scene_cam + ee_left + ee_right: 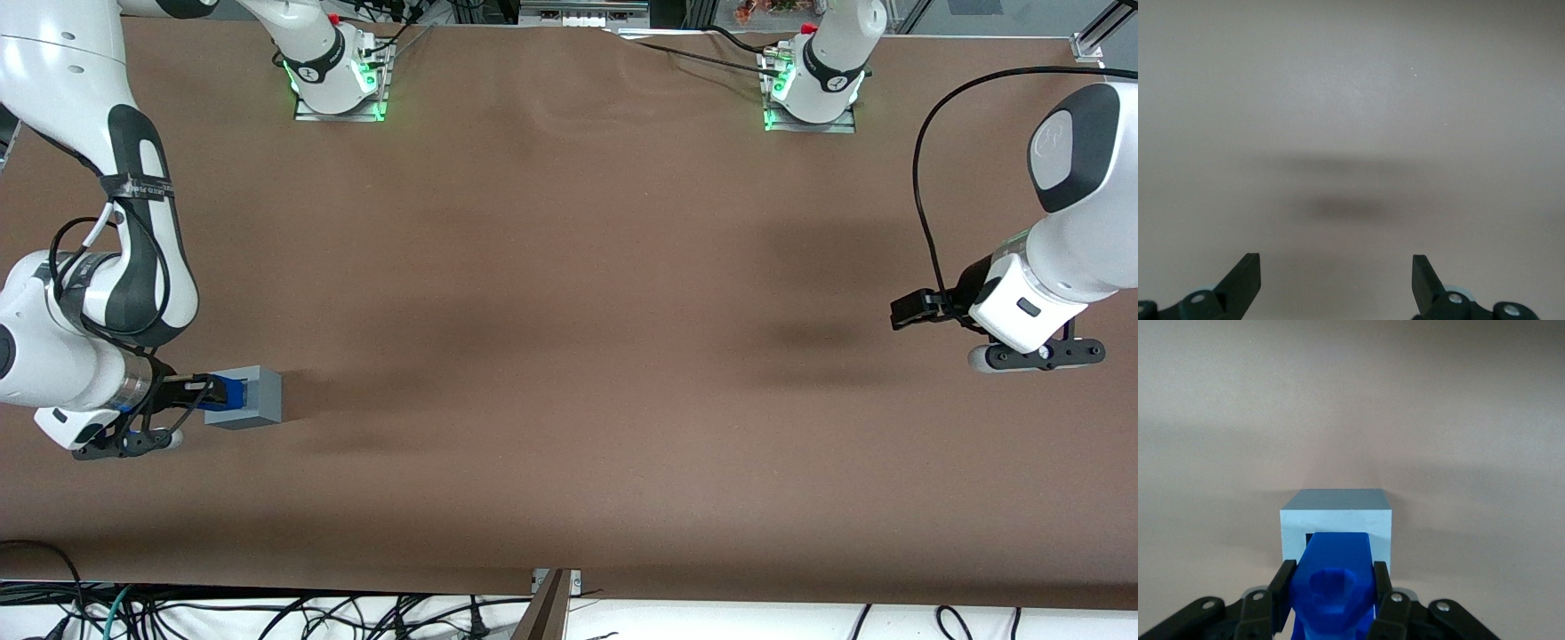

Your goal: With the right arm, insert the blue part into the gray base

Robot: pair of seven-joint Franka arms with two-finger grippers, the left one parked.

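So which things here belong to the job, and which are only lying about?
Job:
- blue part, held in the claw of the right arm
- gray base, at the part's tip

Lying about:
- cables off the table's near edge

The base point(249, 397) sat on the table point(569, 356) toward the working arm's end. The tool point(197, 392) held the part point(1333, 580) at the base's recess.

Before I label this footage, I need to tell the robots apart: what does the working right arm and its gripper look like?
The right arm is glossy white with black joint sections, a black band with small white lettering and thin black cables looped at the wrist, beside a metallic silver ring. Its gripper, at the gray base, is black with two flat fingers and silver screws.
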